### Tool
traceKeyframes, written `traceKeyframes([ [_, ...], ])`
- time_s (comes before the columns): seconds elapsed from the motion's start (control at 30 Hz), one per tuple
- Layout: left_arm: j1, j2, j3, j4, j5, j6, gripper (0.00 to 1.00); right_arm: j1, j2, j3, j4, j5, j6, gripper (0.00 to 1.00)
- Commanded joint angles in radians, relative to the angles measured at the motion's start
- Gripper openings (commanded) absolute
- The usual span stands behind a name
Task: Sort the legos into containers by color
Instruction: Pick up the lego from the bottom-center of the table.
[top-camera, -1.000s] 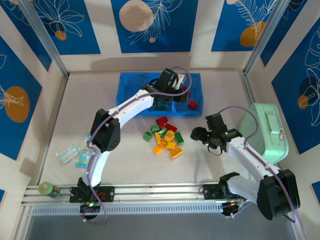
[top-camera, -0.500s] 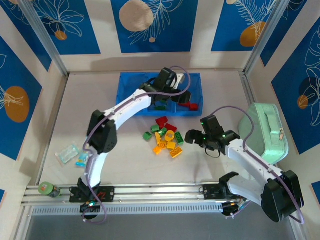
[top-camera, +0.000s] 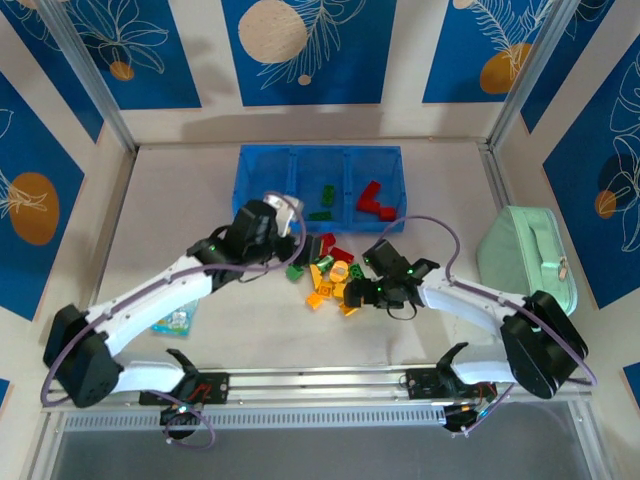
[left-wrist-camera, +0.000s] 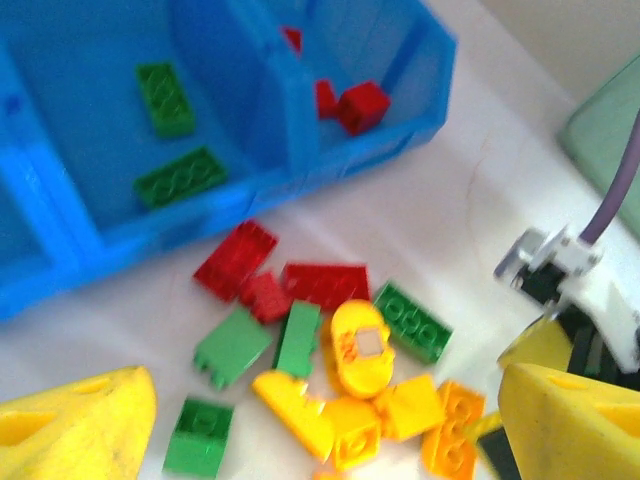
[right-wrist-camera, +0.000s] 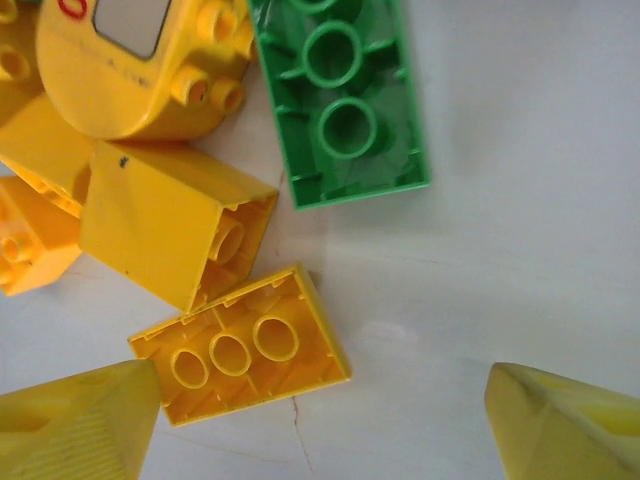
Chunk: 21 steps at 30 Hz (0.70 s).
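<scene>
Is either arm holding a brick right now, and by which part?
Nothing is held. Both stand open: the left end effector above the loose bricks, the right end effector by a yellow brick.

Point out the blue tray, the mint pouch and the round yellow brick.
Blue tray (top-camera: 262, 180): top view, bare floor of its left bin.
Mint pouch (top-camera: 525, 255): top view, middle of its top face.
Round yellow brick (left-wrist-camera: 360, 345): left wrist view, its grey centre window.

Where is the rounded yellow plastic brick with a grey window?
In the left wrist view, the rounded yellow brick lies mid-pile between two green bricks, outside the blue plastic tray.
</scene>
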Motion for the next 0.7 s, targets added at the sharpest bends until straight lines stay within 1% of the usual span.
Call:
traceKeyframes([
  [0.0,-0.006,-0.114,-0.101,-0.015,-0.063,-0.038,0.89,0.03,0.033,0.036,0.036,-0.028,-0.019,0.83],
  [0.17,-0.006,-0.222,-0.197,-0.049,-0.108,-0.057,0.9,0.057,0.106,0.069,0.037,-0.01,-0.007,0.81],
  [0.3,-0.006,-0.247,-0.234,-0.053,-0.118,-0.07,0.9,0.079,0.159,0.101,0.026,0.012,0.005,0.75],
  [0.37,-0.005,-0.251,-0.247,-0.052,-0.116,-0.077,0.9,0.096,0.18,0.114,0.006,0.041,0.013,0.74],
  [0.47,-0.006,-0.256,-0.262,-0.052,-0.121,-0.082,0.9,0.109,0.202,0.118,-0.012,0.066,0.029,0.66],
  [0.67,-0.006,-0.277,-0.294,-0.064,-0.141,-0.088,0.9,0.142,0.223,0.11,-0.02,0.088,0.079,0.53],
])
